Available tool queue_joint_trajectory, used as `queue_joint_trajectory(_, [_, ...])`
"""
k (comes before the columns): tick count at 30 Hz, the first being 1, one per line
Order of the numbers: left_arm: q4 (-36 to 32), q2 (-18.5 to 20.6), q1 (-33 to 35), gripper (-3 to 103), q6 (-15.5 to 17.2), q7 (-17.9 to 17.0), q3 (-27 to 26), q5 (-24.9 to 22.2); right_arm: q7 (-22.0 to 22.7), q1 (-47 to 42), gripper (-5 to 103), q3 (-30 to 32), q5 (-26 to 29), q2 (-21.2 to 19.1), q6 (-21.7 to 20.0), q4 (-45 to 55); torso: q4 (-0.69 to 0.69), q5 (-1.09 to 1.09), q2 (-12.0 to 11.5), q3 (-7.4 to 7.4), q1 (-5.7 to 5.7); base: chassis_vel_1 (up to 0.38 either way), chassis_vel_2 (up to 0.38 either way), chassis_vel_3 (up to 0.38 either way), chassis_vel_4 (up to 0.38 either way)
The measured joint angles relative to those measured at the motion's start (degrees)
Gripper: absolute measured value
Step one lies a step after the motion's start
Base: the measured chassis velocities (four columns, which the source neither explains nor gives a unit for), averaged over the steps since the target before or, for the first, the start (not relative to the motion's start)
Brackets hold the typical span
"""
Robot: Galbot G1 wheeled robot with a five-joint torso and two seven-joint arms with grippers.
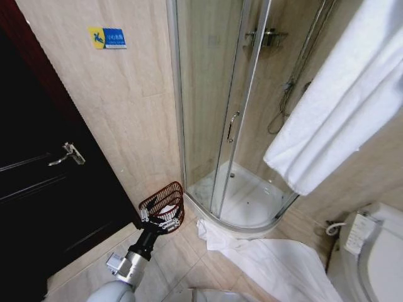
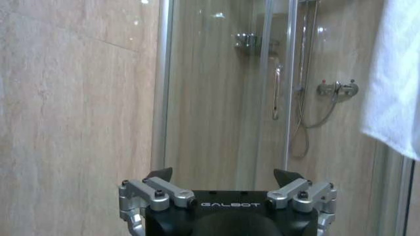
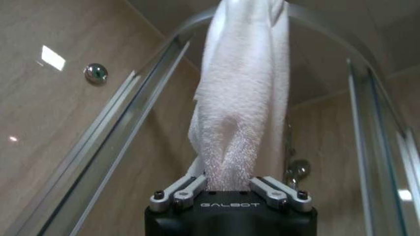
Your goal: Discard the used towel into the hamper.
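Progress: towel (image 3: 239, 113) pinched but not yet in hamper (image 1: 165, 200); carry and drop judged still to do
Right gripper (image 3: 228, 188): pressed together on a bunched fold of the hanging white towel
Left gripper (image 1: 162, 221): spread, holding nothing, just over the hamper's near rim
Hamper: on floor, left of shower (image 1: 245, 113), against the far wall

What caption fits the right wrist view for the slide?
Right tool shut on a hanging white towel beside the shower enclosure's glass.
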Motion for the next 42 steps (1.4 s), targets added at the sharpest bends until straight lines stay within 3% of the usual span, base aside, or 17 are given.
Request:
queue_joint_trajectory(7, [0.0, 0.0, 0.0, 100, 0.0, 0.0, 0.0, 0.0, -2.2, -12.3, 8, 7.3, -1.1, 6.5, 2.6, 3.9, 0.00, -0.02, 0.0, 0.00, 0.00, 0.000, 0.000, 0.000, 0.000])
queue_joint_trajectory(14, [0.0, 0.0, 0.0, 100, 0.0, 0.0, 0.0, 0.0, -3.5, -17.2, 8, 8.3, -2.3, 12.2, 6.7, 5.5, 0.01, -0.02, 0.0, -0.01, 0.00, 0.000, 0.000, 0.000, 0.000])
queue_joint_trajectory(20, [0.0, 0.0, 0.0, 100, 0.0, 0.0, 0.0, 0.0, -4.2, -19.0, 8, 4.9, -7.2, 18.3, 12.4, 5.7, 0.02, -0.03, 0.0, 0.00, -0.01, 0.000, 0.000, 0.000, 0.000])
queue_joint_trajectory(26, [0.0, 0.0, 0.0, 100, 0.0, 0.0, 0.0, 0.0, -4.9, -20.3, 8, 2.5, -9.9, 21.6, 15.7, 5.7, 0.01, -0.02, 0.0, 0.00, 0.00, 0.000, 0.000, 0.000, 0.000])
queue_joint_trajectory(32, [0.0, 0.0, 0.0, 100, 0.0, 0.0, 0.0, 0.0, -5.0, -20.7, 8, -1.6, -15.4, 25.5, 24.8, 3.5, 0.00, 0.02, 0.0, 0.00, 0.00, 0.000, 0.000, 0.000, 0.000])
queue_joint_trajectory(42, [0.0, 0.0, 0.0, 100, 0.0, 0.0, 0.0, 0.0, -6.4, -23.1, 8, -3.5, -17.2, 30.7, 30.7, 3.2, 0.00, -0.01, 0.0, 0.00, 0.00, 0.000, 0.000, 0.000, 0.000])
